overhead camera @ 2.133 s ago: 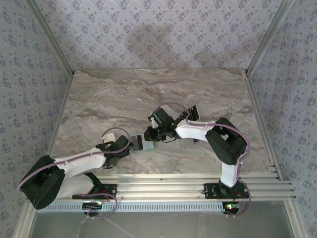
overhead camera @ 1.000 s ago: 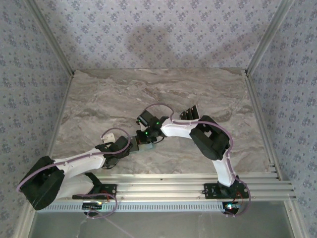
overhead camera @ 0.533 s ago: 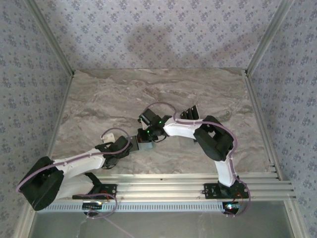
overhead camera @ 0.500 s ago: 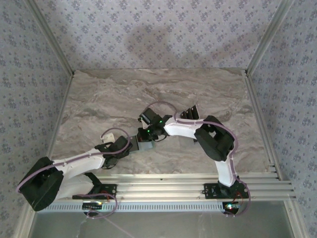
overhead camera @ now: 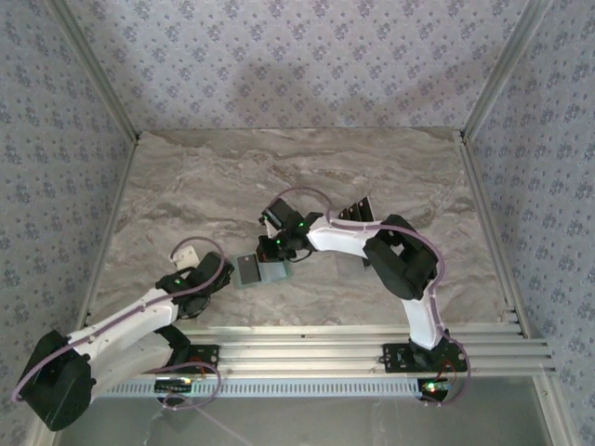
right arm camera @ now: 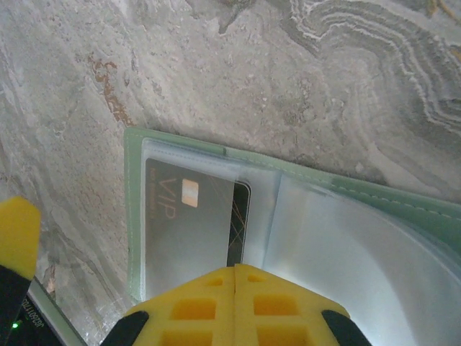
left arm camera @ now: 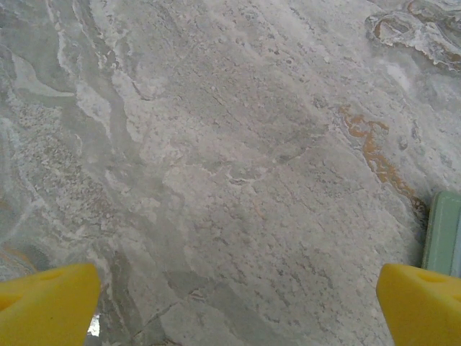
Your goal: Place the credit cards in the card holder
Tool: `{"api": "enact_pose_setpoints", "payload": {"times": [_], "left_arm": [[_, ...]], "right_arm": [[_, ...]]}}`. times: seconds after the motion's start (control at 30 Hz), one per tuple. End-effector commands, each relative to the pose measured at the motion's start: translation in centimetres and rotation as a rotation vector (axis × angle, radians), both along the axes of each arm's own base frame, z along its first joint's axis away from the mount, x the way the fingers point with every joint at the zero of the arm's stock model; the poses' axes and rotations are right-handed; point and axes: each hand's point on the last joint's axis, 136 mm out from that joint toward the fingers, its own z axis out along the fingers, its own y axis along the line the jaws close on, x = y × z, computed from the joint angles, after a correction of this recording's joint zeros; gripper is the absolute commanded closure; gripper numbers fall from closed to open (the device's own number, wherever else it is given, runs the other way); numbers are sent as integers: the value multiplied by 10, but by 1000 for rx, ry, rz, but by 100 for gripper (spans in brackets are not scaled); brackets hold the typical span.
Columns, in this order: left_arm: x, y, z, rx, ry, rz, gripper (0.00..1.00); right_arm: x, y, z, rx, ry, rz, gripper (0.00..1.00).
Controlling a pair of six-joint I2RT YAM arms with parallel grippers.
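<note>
The sage-green, flat, wallet-like card holder (right arm camera: pixel 134 216) lies open on the grey marbled table (left arm camera: pixel 216 144), near the middle of the near edge. In the overhead view its opened long axis runs from 9 o'clock to 3 o'clock. The right gripper (right arm camera: pixel 235 280) has its yellow jaws pressed together with nothing between them. It is poised over the far half of the card holder, which extends from the jaws toward 12 o'clock in the right wrist view. Contact between the jaws and the card holder cannot be confirmed. One dark grey rectangular credit card (right arm camera: pixel 189 223), marked VIP, is seated inside the clear plastic sleeve of the left-hand leaf, at 11 o'clock from the jaws. Its near end is hidden behind the jaws. The right-hand clear sleeve (right arm camera: pixel 338 245), at 2 o'clock from the jaws, appears unoccupied, though glare limits certainty. The left gripper (left arm camera: pixel 232 306) has its jaws spread wide and holds nothing. It faces bare table, and only the green edge of the card holder (left arm camera: pixel 441 231) enters its wrist view, at 3 o'clock. The right gripper is therefore the nearer one. In the overhead view, dark flat objects (overhead camera: pixel 361 206) lie at 2 o'clock from the card holder (overhead camera: pixel 272 272), beside the right arm. They are probably the remaining cards, but are too small to identify. Judged from this layout, the next card must enter parallel to the sleeve opening.
</note>
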Motion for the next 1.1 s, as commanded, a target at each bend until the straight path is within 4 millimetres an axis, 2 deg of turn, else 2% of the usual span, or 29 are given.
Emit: {"api": "enact_pose_setpoints", "payload": {"times": [0.0, 0.13, 0.27, 0.4, 0.5, 0.63, 0.83, 1.07], "left_arm": [[-1, 2, -4, 19, 17, 1, 1], [2, -6, -6, 8, 34, -32, 1], [7, -14, -4, -5, 33, -66, 1], [13, -28, -2, -39, 34, -120, 1], [17, -39, -3, -66, 40, -155, 1], [23, -52, -1, -74, 44, -186, 1], [29, -65, 9, -65, 27, -218, 1], [30, -73, 10, -62, 29, -235, 1]], "right_arm": [[-6, 7, -7, -17, 15, 36, 98], [-9, 12, -5, -8, 16, 49, 98], [-6, 7, 18, 17, -15, 39, 97], [1, -13, 36, -23, -86, 38, 84], [6, -31, 35, -88, -117, 42, 73], [12, -43, 32, -134, -129, 55, 70], [16, -43, 28, -157, -132, 84, 68], [17, -40, 23, -164, -127, 98, 68]]}}
